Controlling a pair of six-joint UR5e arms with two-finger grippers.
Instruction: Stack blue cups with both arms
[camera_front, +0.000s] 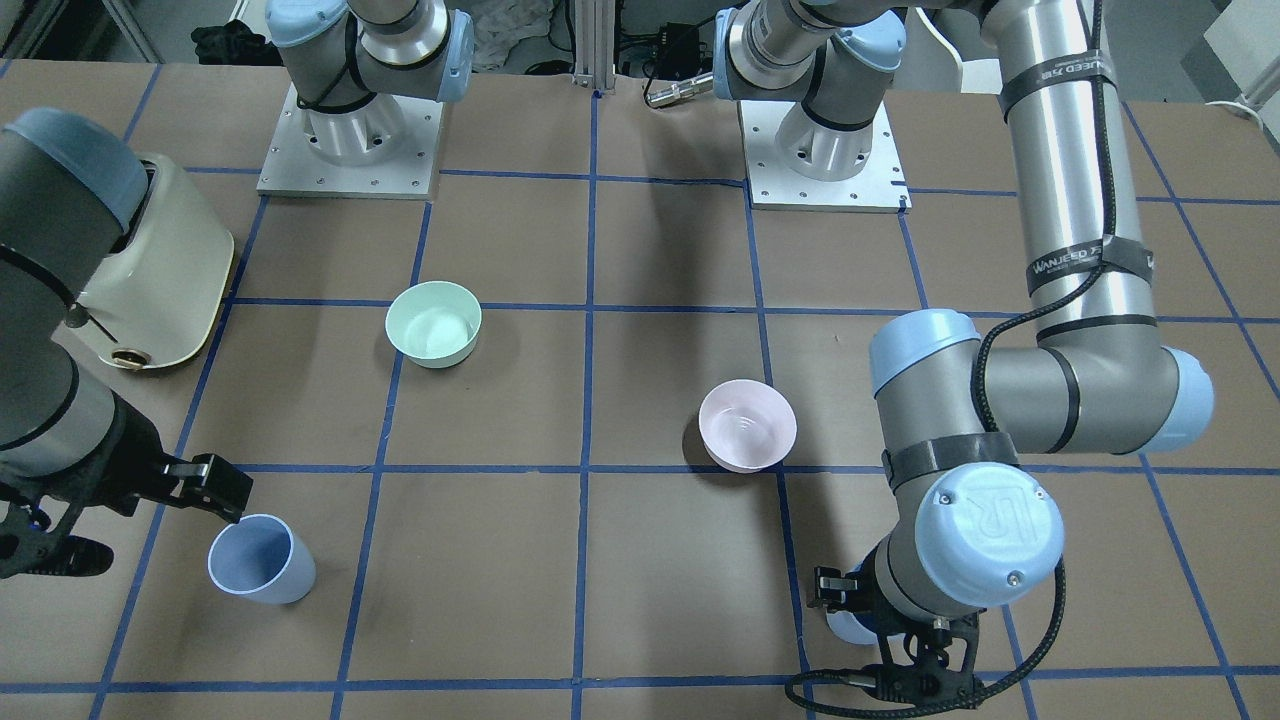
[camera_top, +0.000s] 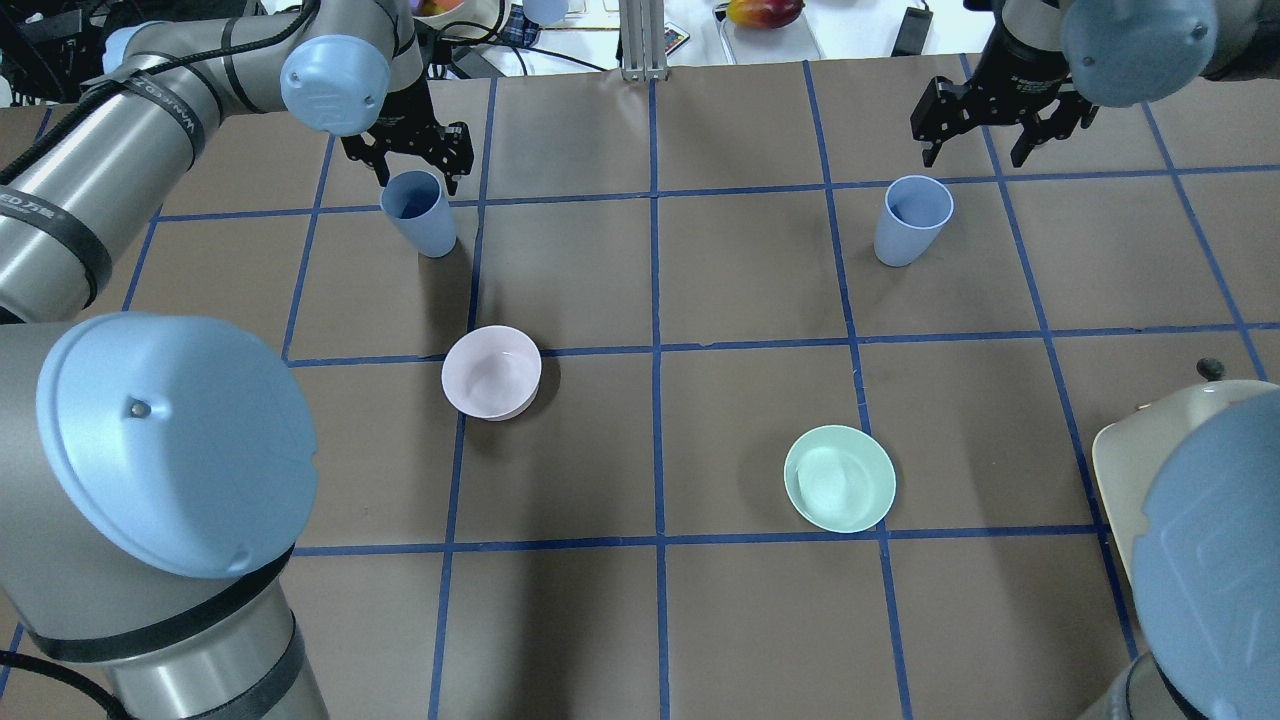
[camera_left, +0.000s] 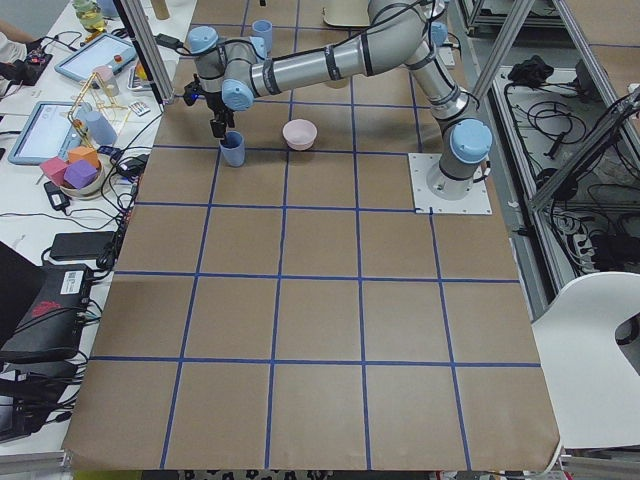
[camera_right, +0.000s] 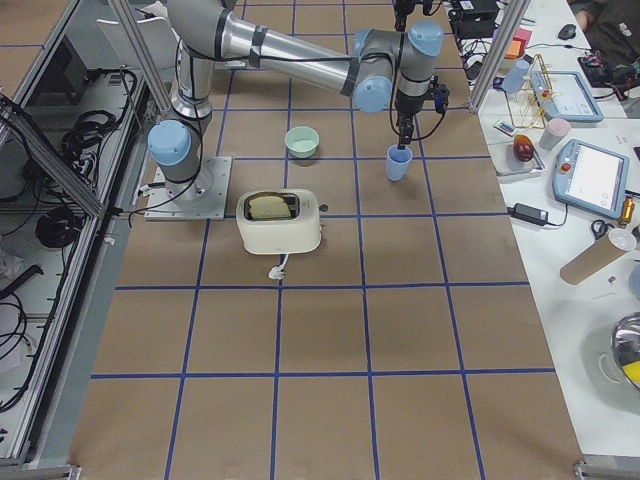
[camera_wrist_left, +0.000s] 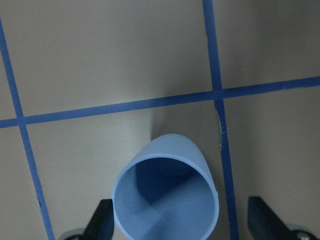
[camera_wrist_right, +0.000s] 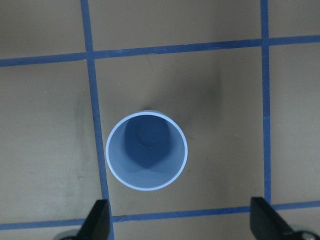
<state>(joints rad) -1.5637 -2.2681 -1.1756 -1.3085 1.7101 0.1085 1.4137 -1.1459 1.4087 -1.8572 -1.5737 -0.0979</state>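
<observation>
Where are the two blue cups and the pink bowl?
Blue cup, robot's left (camera_top: 428, 230), overhead view, outer wall.
Blue cup, robot's right (camera_top: 900, 240), overhead view, outer wall.
Pink bowl (camera_top: 490, 375), overhead view, inner floor.

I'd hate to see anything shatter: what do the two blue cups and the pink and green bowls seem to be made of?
The blue cup by the left arm and blue cup by the right arm: probably plastic, matte; thin walls, even colour, no sharp glints. The pink bowl and mint-green bowl: likely similar plastic, slightly shinier, with soft highlights inside; ceramic cannot be ruled out.
</observation>
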